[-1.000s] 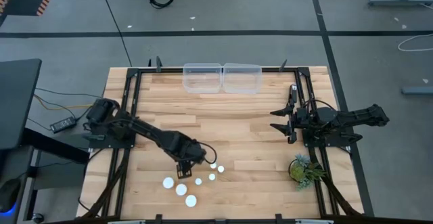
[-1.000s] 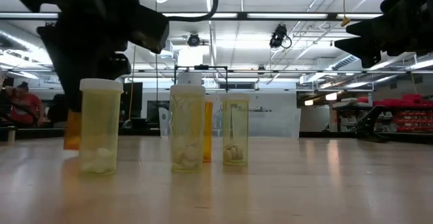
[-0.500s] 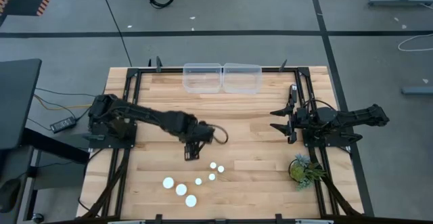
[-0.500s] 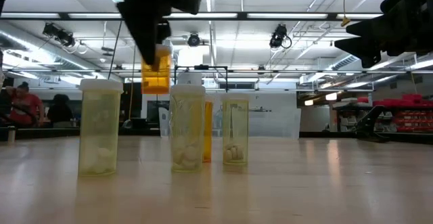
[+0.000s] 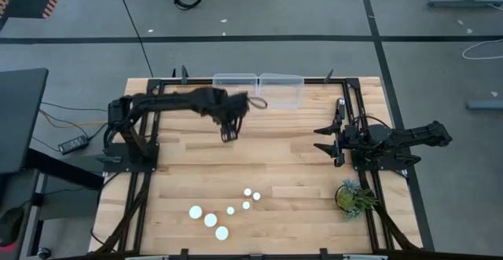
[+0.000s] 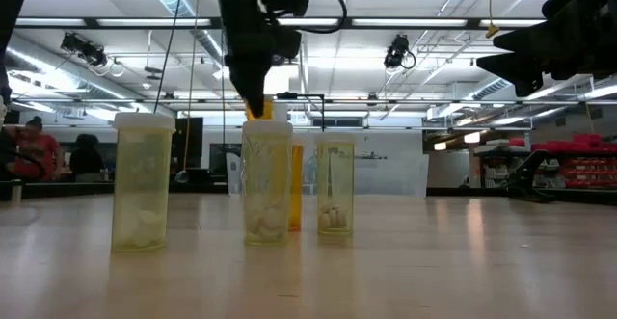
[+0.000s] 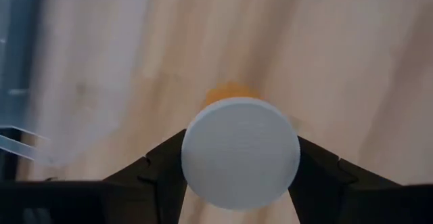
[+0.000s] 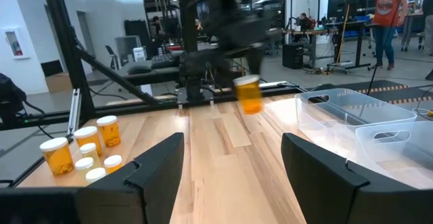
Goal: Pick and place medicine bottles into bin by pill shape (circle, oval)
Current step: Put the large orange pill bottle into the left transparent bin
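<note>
Left claw (image 5: 228,133) carries one bottle (image 7: 241,149) in the air, near the clear bins (image 5: 258,89).
Fingers clamp its white cap; bare desk (image 5: 283,158) lies below. Remaining bottles (image 5: 224,211) cluster at the near edge, well apart. Right claw (image 5: 324,138) waits, wide open, empty.

One white-capped orange bottle (image 8: 250,94) hangs upright above the table; seven more bottles (image 5: 221,214) stand clustered near its front edge.

My desk (image 5: 283,158), pale wood planks inside a black frame.
Two clear bins (image 5: 258,89) sit side by side at its far edge; seven white-capped medicine bottles (image 5: 222,213) stand clustered near the front edge, and a green plant (image 5: 353,196) by my right arm's base.
</note>
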`<state>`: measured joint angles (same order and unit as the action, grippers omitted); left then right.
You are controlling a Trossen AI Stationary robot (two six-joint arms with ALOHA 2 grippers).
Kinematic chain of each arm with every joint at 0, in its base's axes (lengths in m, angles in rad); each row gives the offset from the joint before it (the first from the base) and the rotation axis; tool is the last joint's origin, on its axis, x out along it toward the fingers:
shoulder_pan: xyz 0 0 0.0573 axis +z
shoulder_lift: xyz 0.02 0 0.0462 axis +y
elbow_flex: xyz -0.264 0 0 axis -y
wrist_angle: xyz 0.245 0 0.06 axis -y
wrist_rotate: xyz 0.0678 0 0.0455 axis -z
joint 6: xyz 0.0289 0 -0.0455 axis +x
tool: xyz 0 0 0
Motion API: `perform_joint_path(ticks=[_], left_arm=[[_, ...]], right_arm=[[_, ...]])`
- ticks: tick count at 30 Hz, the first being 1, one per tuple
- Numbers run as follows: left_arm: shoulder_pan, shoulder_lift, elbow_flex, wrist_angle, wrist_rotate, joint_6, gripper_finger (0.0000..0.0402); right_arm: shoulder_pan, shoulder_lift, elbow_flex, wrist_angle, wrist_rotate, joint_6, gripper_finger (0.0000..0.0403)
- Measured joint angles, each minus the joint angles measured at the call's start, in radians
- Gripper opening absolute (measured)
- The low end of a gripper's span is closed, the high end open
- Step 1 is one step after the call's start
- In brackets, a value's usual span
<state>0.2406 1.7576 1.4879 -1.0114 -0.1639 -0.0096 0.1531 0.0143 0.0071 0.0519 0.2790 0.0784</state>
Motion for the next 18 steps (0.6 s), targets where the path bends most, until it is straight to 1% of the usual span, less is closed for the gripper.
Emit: perform_joint_path(ticks=[4, 8, 12, 18], left_arm=[[0.088, 0.0, 0.0, 0.08, 0.008, 0.04, 0.0211], [0.153, 0.0, 0.0, 0.146, 0.01, 0.083, 0.0214], [0.201, 0.002, 0.0, 0.229, 0.011, 0.125, 0.0217], [0.259, 0.008, 0.0, 0.344, 0.011, 0.163, 0.0211]], right_arm=[[0.0, 0.0, 0.0, 0.0, 0.0, 0.0, 0.0255], [0.0, 0.0, 0.0, 0.0, 0.0, 0.0, 0.0255], [0.0, 0.0, 0.0, 0.0, 0.0, 0.0, 0.0255], [0.0, 0.0, 0.0, 0.0, 0.0, 0.0, 0.0255]])
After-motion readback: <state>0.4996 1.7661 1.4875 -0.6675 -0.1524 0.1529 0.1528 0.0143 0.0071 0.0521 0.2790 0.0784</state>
